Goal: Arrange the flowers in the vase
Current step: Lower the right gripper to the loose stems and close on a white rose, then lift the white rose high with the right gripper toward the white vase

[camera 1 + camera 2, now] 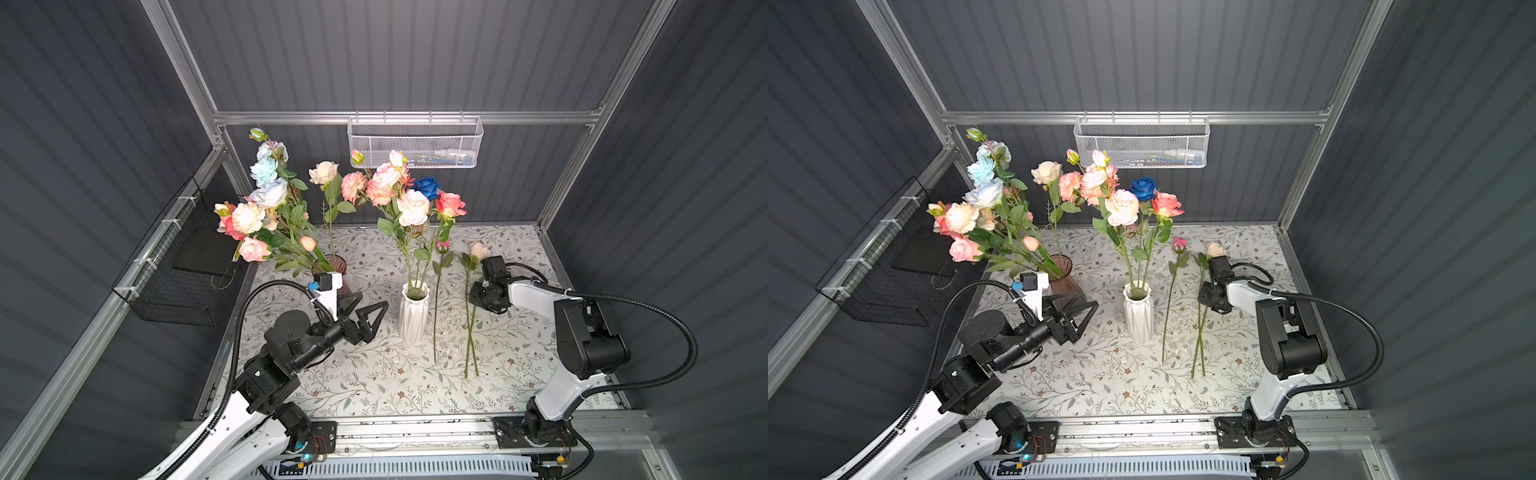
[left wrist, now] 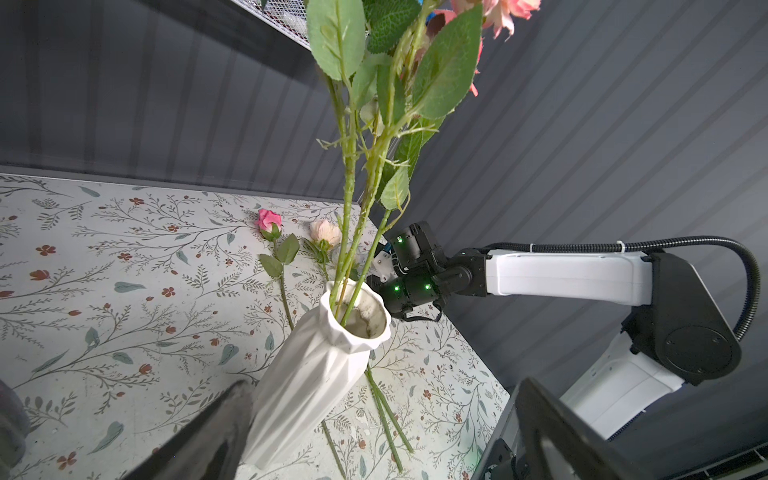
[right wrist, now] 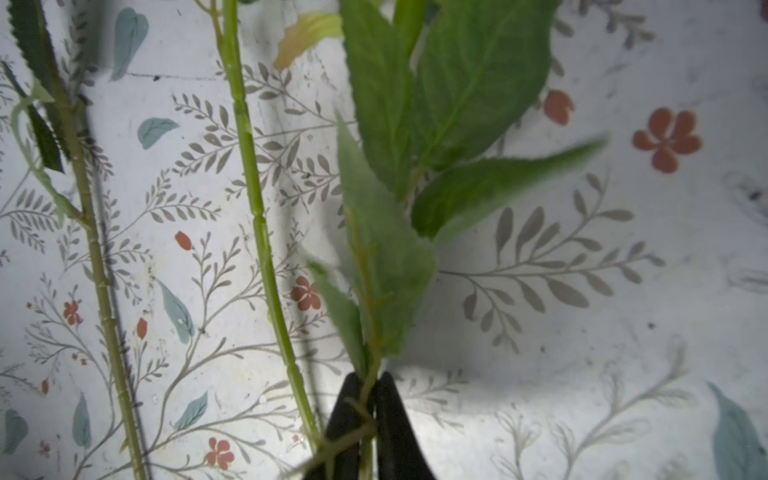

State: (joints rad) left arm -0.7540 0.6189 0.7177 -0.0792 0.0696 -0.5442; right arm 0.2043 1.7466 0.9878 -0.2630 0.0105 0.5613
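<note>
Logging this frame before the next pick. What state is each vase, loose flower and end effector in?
white vase, upright, several flowers in it
pink glass vase, upright, full
pink bud flower, lying flat on the table
cream flower, on the table, not in a vase
left end effector, open, empty
right end effector, shut on leafy stem
</note>
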